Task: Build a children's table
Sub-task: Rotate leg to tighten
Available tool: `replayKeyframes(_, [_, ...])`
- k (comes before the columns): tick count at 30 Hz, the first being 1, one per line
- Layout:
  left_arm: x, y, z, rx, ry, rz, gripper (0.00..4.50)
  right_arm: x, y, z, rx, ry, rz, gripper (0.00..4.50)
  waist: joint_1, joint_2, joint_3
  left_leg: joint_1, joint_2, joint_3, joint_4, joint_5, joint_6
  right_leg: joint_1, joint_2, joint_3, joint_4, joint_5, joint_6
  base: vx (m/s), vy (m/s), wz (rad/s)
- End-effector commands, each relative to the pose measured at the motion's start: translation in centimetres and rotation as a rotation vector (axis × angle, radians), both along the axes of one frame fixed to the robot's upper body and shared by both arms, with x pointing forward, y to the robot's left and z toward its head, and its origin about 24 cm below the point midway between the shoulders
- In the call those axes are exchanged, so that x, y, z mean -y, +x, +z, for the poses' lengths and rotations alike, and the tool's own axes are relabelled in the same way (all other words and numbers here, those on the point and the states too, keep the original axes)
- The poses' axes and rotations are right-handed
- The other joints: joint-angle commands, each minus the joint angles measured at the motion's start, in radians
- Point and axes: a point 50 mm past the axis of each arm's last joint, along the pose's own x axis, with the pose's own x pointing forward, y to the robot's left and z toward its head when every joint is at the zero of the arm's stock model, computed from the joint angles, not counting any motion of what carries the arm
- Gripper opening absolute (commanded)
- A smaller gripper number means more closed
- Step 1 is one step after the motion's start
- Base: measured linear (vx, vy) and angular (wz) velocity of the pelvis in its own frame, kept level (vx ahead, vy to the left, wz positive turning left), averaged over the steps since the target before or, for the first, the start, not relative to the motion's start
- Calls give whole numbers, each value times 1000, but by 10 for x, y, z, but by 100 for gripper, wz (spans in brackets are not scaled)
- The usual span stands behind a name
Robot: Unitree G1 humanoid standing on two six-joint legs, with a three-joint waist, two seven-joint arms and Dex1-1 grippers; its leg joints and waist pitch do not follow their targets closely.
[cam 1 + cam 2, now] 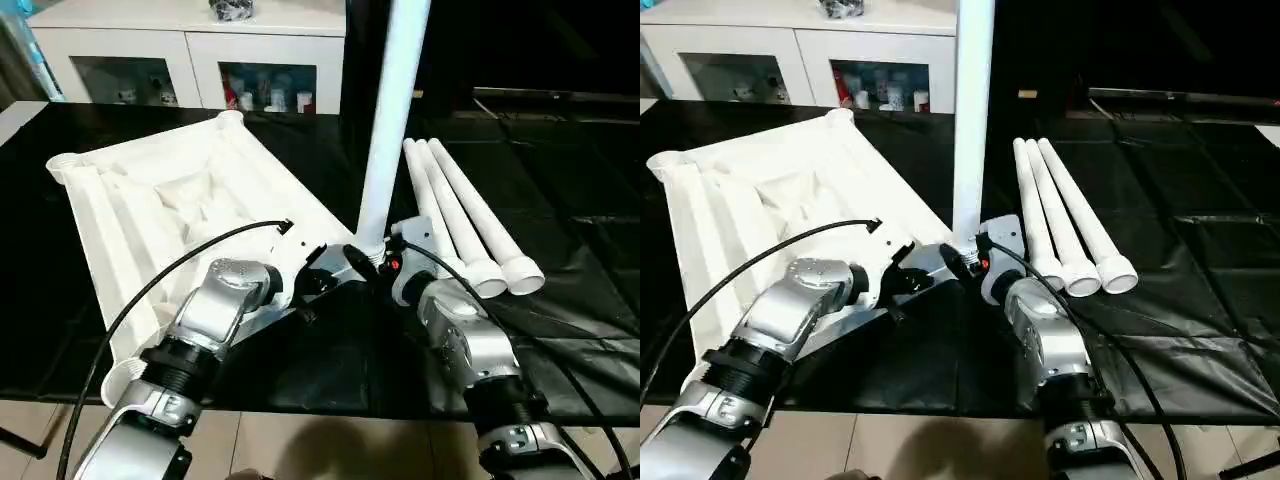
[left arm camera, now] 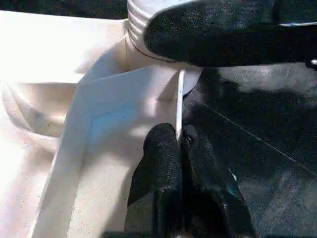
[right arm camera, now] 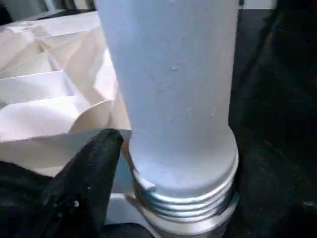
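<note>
- On the black-covered worktop (image 1: 560,330), the white plastic rectangular tabletop (image 1: 170,200) lies ribbed underside up, with round sockets at its corners.
- At its near-right corner a long white tapered tube leg (image 1: 390,120) stands upright, its threaded end (image 3: 185,203) at the corner socket (image 2: 148,37) and, by the ridges showing, not yet fully seated.
- The left gripper (image 2: 179,141) has its fingers pinched narrow on the tabletop's thin edge wall just beside that socket.
- The right gripper (image 1: 378,262) is at the leg's base; one black finger (image 3: 84,168) lies against the tube, and I cannot tell how wide its fingers stand.
- Three more white tube legs (image 1: 470,225) lie side by side to the right, close to the right forearm.
- Risks, as I judge them: a tilted leg could cross-thread or jam; a slip at the edge would let the tabletop turn; the forearm could roll the spare legs away.
</note>
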Motion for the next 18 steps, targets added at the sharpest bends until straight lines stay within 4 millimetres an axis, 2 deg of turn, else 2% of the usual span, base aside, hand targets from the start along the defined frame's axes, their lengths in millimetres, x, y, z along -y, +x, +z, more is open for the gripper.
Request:
replayKeyframes(1, [2, 3, 15, 73, -46, -36, 0, -18, -14, -8, -42, 26, 168, 406, 4, 5, -68, 12, 60, -35, -66, -182, 36, 54, -95, 57, -79, -153, -189, 0, 0, 0])
replayKeyframes(3, [-7, 2, 13, 73, -31, -77, 0, -7, -18, -6, -21, 8, 225, 429, 5, 6, -67, 12, 59, -36, -66, -191, 39, 55, -94, 57, -83, -160, -182, 0, 0, 0])
replayKeyframes(5, [-11, 1, 13, 82, -23, -120, 0, 0, -20, -5, -9, -7, 265, 433, 4, 6, -67, 11, 58, -36, -66, -196, 41, 56, -96, 57, -85, -169, -182, 0, 0, 0])
replayKeyframes(7, [-16, -6, 12, 69, -20, -242, 0, 18, -24, 1, 12, -40, 364, 445, 7, 7, -66, 14, 59, -36, -65, -213, 41, 53, -97, 57, -90, -206, -177, 0, 0, 0])
replayKeyframes(11, [-22, -11, 11, 47, 10, -335, 0, 33, -24, 8, 20, -60, 422, 445, 11, 7, -67, 17, 63, -34, -64, -206, 45, 50, -95, 58, -85, -190, -190, 0, 0, 0])
replayKeyframes(15, [-34, -22, 4, -15, 79, -493, 0, 46, -28, 21, 14, -102, 584, 445, 35, 8, -68, 18, 67, -31, -62, -182, 54, 49, -92, 56, -77, -151, -201, 0, 0, 0])
replayKeyframes(18, [-39, -26, 2, -38, 106, -569, 0, 48, -30, 24, 4, -138, 678, 445, 45, 7, -67, 20, 69, -30, -63, -200, 43, 47, -98, 57, -79, -194, -197, 0, 0, 0])
